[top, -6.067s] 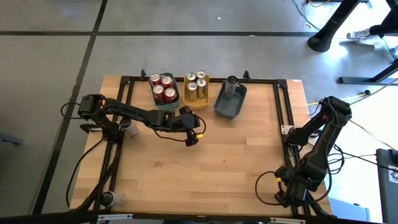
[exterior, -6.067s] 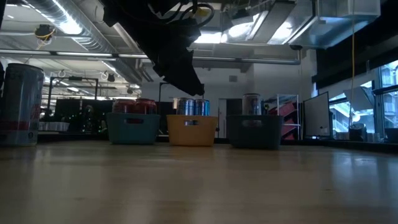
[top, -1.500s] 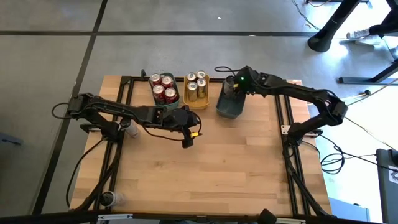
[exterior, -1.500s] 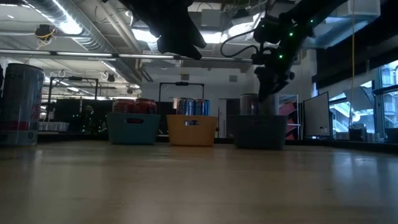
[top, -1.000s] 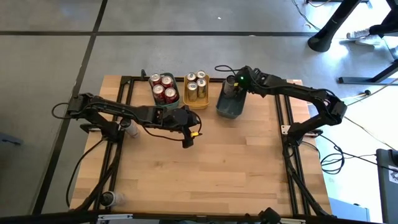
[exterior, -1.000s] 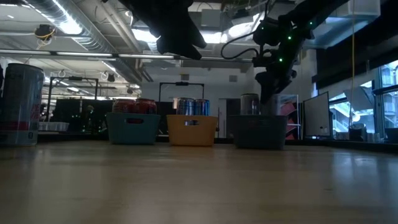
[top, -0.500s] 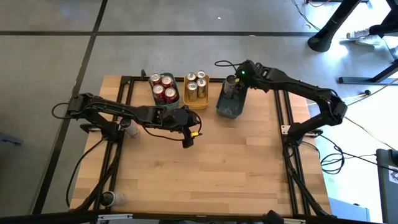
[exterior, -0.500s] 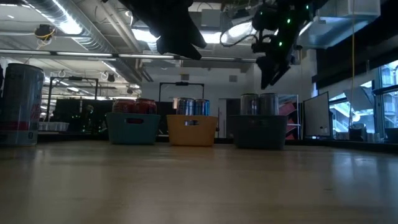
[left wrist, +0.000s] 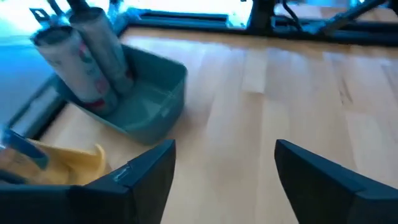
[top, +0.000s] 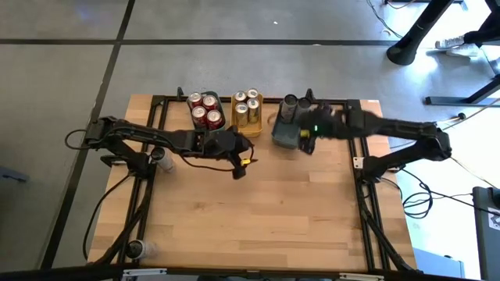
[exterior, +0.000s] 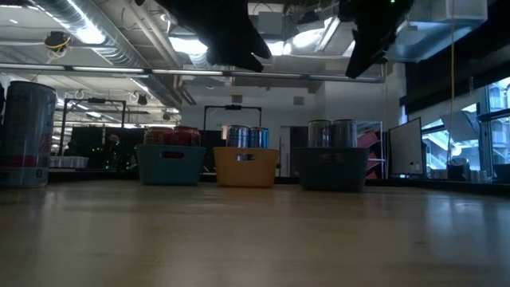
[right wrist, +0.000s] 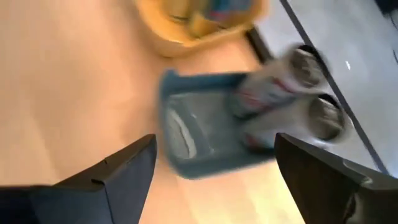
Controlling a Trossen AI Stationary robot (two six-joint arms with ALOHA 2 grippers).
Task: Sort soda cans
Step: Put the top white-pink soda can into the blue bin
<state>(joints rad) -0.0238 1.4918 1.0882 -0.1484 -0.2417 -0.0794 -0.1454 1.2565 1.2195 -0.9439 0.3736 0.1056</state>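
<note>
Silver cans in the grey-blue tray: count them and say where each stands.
2. Both silver cans stand side by side at the far end of the grey-blue tray; the right gripper hangs just beside it. None seems hidden.

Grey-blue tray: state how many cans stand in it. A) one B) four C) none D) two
D, two silver cans stand side by side at the far end of the grey-blue tray, and the low view shows the same pair above its rim.

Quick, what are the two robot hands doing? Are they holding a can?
Left gripper: open, holding nothing, above the table near the yellow tray.
Right gripper: open, holding nothing, above the grey-blue tray with two cans.
</note>
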